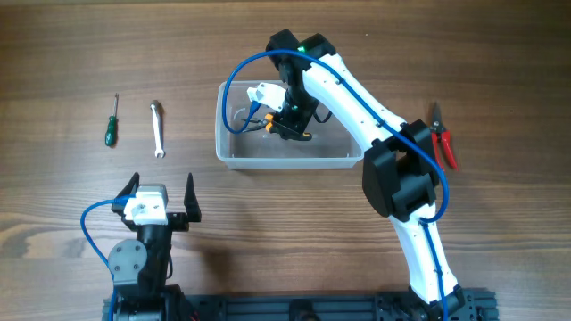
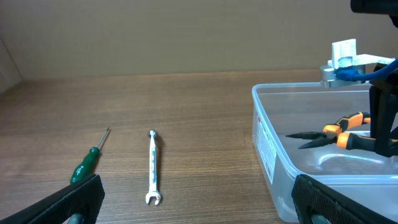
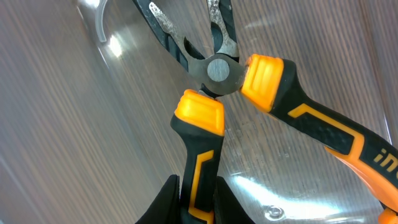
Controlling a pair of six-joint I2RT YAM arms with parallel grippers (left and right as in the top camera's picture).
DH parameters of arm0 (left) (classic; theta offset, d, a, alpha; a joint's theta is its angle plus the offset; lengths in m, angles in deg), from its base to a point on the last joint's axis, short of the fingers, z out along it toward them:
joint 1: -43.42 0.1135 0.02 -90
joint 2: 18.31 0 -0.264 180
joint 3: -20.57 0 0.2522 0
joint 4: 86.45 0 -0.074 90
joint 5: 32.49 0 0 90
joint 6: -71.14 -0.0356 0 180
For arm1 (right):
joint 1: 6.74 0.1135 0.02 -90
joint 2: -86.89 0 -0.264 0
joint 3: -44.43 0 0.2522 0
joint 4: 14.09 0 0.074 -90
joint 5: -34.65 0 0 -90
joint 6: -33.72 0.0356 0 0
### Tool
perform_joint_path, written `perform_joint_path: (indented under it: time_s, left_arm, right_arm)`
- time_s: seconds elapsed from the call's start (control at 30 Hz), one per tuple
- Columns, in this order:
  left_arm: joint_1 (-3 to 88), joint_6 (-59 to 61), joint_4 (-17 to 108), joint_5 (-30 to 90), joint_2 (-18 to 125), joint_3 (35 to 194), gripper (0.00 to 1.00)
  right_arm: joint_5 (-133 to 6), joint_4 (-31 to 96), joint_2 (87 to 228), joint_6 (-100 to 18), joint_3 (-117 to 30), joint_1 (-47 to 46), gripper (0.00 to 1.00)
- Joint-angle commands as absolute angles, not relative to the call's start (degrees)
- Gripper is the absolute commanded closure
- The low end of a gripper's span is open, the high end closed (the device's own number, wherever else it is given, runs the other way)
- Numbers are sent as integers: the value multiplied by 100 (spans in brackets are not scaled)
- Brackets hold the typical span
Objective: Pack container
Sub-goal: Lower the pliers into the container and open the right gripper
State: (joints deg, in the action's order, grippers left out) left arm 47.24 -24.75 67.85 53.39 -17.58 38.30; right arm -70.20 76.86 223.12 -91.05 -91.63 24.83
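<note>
The step in hand looks like the placing of 1 tool: the right gripper (image 1: 287, 123) is down inside the clear translucent plastic rectangular container (image 1: 221, 134), which sits on the wooden worktop (image 1: 71, 53) at mid-table, and it is clamped on 1 handle of the orange-and-black long-nose pliers (image 3: 217, 68). In the right wrist view that handle runs between the 2 black fingers (image 3: 163, 202), with the other handle splayed off to the side and the jaws of the pliers parted. From the left wrist view the pliers (image 2: 339, 132) appear to hang a little above the container floor, nose toward the left wall, though I cannot tell for sure whether any part touches. The next move probably calls for lowering until the tool rests flat, letting go, then lifting straight up clear of the thick rim. The left gripper (image 1: 161, 189) waits near its base with its fingers spread wide and nothing between them. 3 tools lie outside: a green-handled screwdriver (image 1: 111, 120) and a small silver wrench (image 1: 157, 127) to the container's left, and red-handled pliers (image 1: 443, 138) to its right.
</note>
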Motion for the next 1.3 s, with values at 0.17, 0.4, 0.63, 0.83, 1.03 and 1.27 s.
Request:
perform_joint_path:
  time_s: [0.17, 0.4, 0.63, 0.83, 1.03, 1.27]
  left_arm:
    - [4695, -2420, 6800, 5396, -1804, 3795, 0]
    - [4695, -2420, 6800, 5396, -1804, 3795, 0]
    - [4695, -2420, 6800, 5396, -1804, 3795, 0]
    - [4695, -2418, 6800, 5396, -1804, 3795, 0]
    - [4695, -2418, 6800, 5396, -1804, 3795, 0]
    - [4695, -2420, 6800, 5396, -1804, 3795, 0]
  right_arm:
    - [-7239, 7478, 22353, -9065, -9257, 2481, 87]
    - [-7239, 7371, 22357, -9070, -9257, 2479, 87]
    - [-7236, 7247, 22362, -9068, -8907, 2475, 87]
    - [-7236, 7212, 22362, -9065, -8630, 2475, 87]
    - [-7234, 7153, 22362, -9061, -8625, 2475, 67]
    - [-7232, 7109, 22362, -9059, -8632, 2475, 55]
